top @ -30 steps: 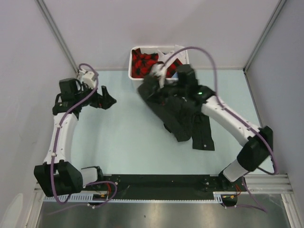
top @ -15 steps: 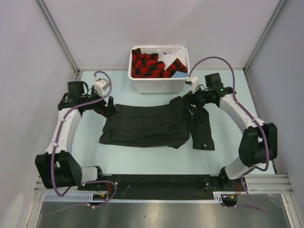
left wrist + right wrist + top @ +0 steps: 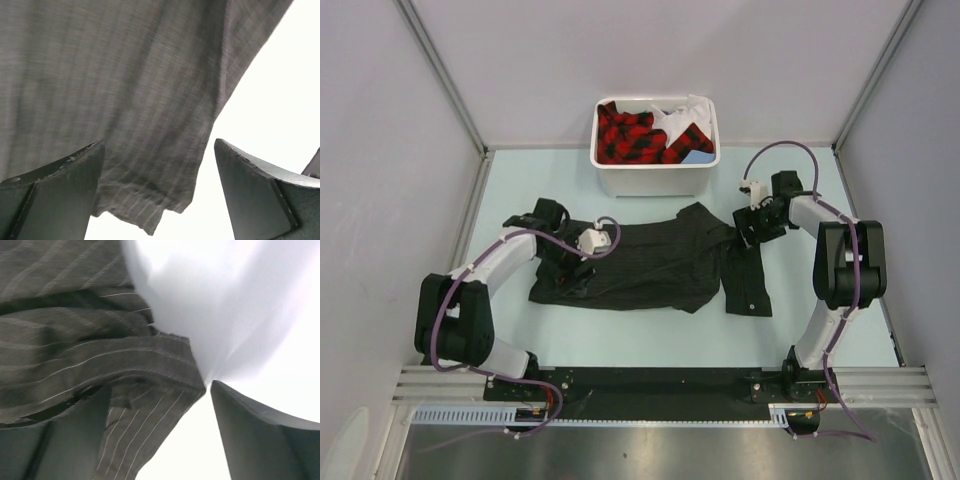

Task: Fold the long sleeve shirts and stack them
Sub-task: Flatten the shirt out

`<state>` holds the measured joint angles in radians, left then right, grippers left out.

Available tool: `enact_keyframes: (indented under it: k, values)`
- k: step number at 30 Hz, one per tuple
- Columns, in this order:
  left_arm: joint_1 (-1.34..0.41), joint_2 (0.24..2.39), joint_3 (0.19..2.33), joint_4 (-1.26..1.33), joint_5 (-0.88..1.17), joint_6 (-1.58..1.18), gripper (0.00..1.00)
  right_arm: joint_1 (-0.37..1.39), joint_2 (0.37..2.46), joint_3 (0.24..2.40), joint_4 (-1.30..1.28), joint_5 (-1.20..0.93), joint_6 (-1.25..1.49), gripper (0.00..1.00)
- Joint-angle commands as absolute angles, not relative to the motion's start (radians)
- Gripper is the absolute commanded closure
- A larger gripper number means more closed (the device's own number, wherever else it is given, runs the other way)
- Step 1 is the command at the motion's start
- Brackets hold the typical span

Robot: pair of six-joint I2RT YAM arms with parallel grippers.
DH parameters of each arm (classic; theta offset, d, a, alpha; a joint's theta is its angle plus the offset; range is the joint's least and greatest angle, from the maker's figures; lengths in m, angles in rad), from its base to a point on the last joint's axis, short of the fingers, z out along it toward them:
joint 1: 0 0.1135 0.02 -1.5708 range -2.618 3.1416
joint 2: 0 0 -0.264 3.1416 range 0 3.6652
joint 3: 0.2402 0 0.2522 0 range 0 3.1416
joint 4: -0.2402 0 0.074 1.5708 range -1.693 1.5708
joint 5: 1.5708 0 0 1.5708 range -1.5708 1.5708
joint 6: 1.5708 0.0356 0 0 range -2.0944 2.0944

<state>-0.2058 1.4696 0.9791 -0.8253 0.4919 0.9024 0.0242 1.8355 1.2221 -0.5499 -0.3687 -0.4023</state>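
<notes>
A black pinstriped long sleeve shirt [image 3: 650,265] lies spread across the middle of the table, with one sleeve [image 3: 748,285] running down its right side. My left gripper [image 3: 570,266] is low over the shirt's left part. In the left wrist view [image 3: 160,200] it is open, and the shirt's edge and a corner [image 3: 125,75] lie between the fingers. My right gripper [image 3: 752,228] is at the shirt's upper right. In the right wrist view [image 3: 160,435] it is open over folded striped fabric [image 3: 75,340].
A white bin [image 3: 655,181] holding red-and-black plaid clothes and something white stands at the back centre, just behind the shirt. Grey walls close in the left, right and back sides. The arm bases sit on a black rail at the near edge.
A second ago my right gripper held the bunched shirt up near the bin. The shirt now lies flat, and both grippers have come down onto it, the left moving in from the left.
</notes>
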Motion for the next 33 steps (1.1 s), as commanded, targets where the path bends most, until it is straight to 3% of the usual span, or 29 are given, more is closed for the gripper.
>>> enact_keyframes:
  k: [1, 2, 4, 5, 8, 10, 11, 12, 14, 16, 18, 27, 33]
  values:
    - [-0.248, 1.428, 0.928, -0.857, 0.477, 1.022, 0.05, 0.029, 1.870, 1.226, -0.474, -0.325, -0.385, 0.22]
    - [-0.264, 1.427, 0.919, -0.857, 0.473, 1.028, 0.06, 0.028, 1.876, 1.227, -0.474, -0.330, -0.379, 0.34]
    - [-0.278, 1.422, 0.890, -0.856, 0.448, 1.051, 0.07, 0.028, 1.876, 1.227, -0.480, -0.339, -0.373, 0.46]
    - [-0.282, 1.420, 0.881, -0.854, 0.442, 1.060, 0.08, 0.026, 1.872, 1.227, -0.482, -0.341, -0.373, 0.60]
    - [-0.282, 1.399, 0.859, -0.844, 0.420, 1.075, 0.12, 0.018, 1.850, 1.233, -0.503, -0.347, -0.373, 0.88]
    - [-0.282, 1.384, 0.842, -0.807, 0.394, 1.080, 0.24, 0.009, 1.807, 1.232, -0.517, -0.347, -0.370, 1.00]
    - [-0.282, 1.362, 0.835, -0.787, 0.352, 1.077, 0.31, 0.008, 1.790, 1.232, -0.522, -0.347, -0.368, 1.00]
    - [-0.281, 1.355, 0.830, -0.773, 0.336, 1.078, 0.45, 0.008, 1.748, 1.232, -0.529, -0.345, -0.370, 1.00]
    - [-0.270, 1.332, 0.833, -0.740, 0.304, 1.069, 0.57, -0.024, 1.706, 1.236, -0.549, -0.353, -0.368, 1.00]
    - [-0.252, 1.328, 0.874, -0.738, 0.304, 1.045, 0.75, -0.034, 1.637, 1.256, -0.577, -0.351, -0.382, 1.00]
    - [-0.218, 1.336, 0.928, -0.753, 0.327, 0.991, 1.00, -0.035, 1.592, 1.279, -0.589, -0.341, -0.397, 1.00]
    - [-0.046, 1.407, 1.314, -0.775, 0.455, 0.734, 1.00, -0.037, 1.499, 1.532, -0.614, -0.250, -0.466, 1.00]
    - [-0.043, 1.390, 1.405, -0.839, 0.520, 0.744, 1.00, -0.051, 1.413, 1.617, -0.617, -0.278, -0.541, 1.00]
